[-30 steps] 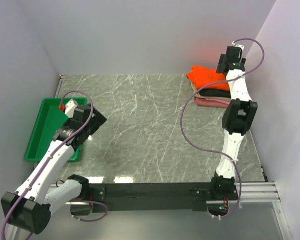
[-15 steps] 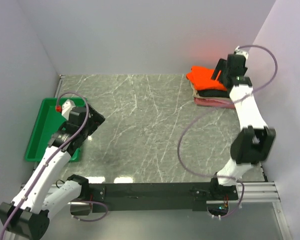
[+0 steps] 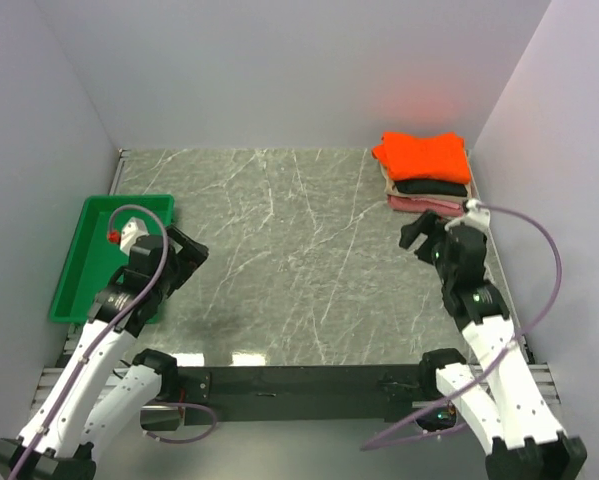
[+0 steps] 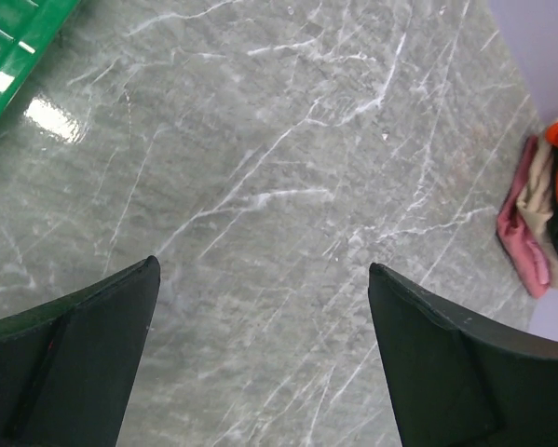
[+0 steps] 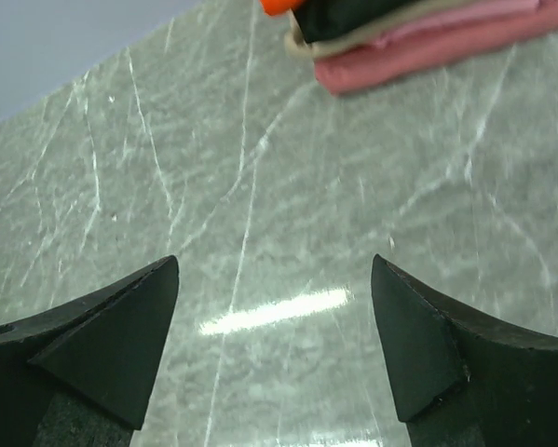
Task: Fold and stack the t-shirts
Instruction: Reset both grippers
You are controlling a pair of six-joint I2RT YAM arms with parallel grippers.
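A folded orange t-shirt [image 3: 424, 156] tops a stack at the back right, over a black one [image 3: 431, 186], a beige one and a pink one [image 3: 422, 205]. The stack shows in the right wrist view [image 5: 418, 37] and at the right edge of the left wrist view [image 4: 544, 228]. My right gripper [image 3: 419, 232] is open and empty, in front of the stack and clear of it. My left gripper [image 3: 184, 255] is open and empty over the table next to the tray.
A green plastic tray [image 3: 84, 260] lies at the left edge of the marble table [image 3: 289, 250]; its corner shows in the left wrist view [image 4: 13, 47]. Walls close in the left, back and right sides.
My right arm has pulled back from over the stack toward the near side, leaving the orange shirt on top. My left arm has drawn slightly toward the near edge.
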